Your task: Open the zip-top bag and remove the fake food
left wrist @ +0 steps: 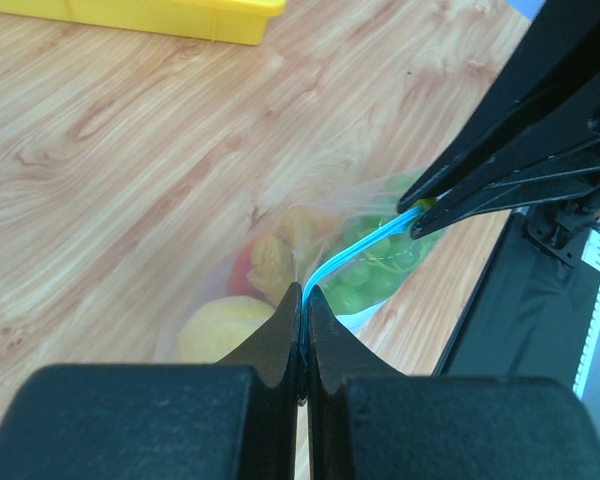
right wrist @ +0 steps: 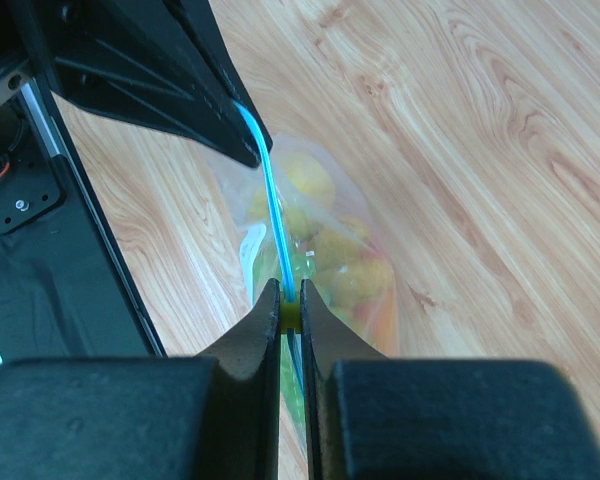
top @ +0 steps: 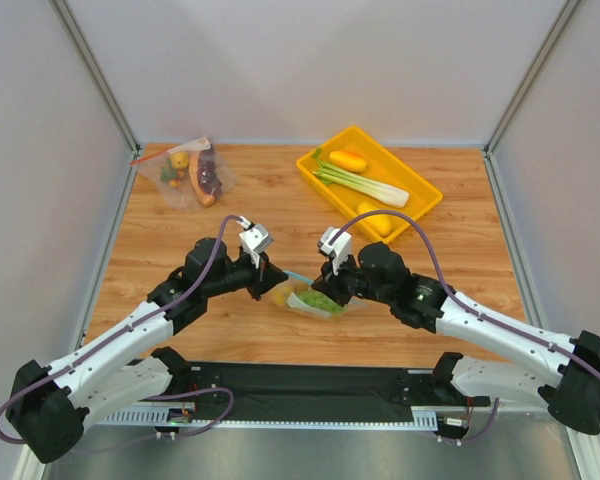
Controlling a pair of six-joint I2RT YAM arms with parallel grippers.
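L fingers (left wrist: 290, 315) clamping strip of zip-top bag (top: 310, 298), R fingers (right wrist: 272, 310) clamping same strip, fake food (left wrist: 365, 272) inside

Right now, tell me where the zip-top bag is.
In the top view the zip-top bag is at the near centre of the table, between the left gripper and right gripper, each pinching its blue zip strip.

We see a wood-grain tabletop (top: 270, 200) spreading under the left gripper (top: 264, 272) and right gripper (top: 327, 277), plain pale grey walls (top: 300, 60) beyond and beside them, slim metal corner posts (top: 94, 70), a black mat (top: 310, 380) at the near table edge, soft even light
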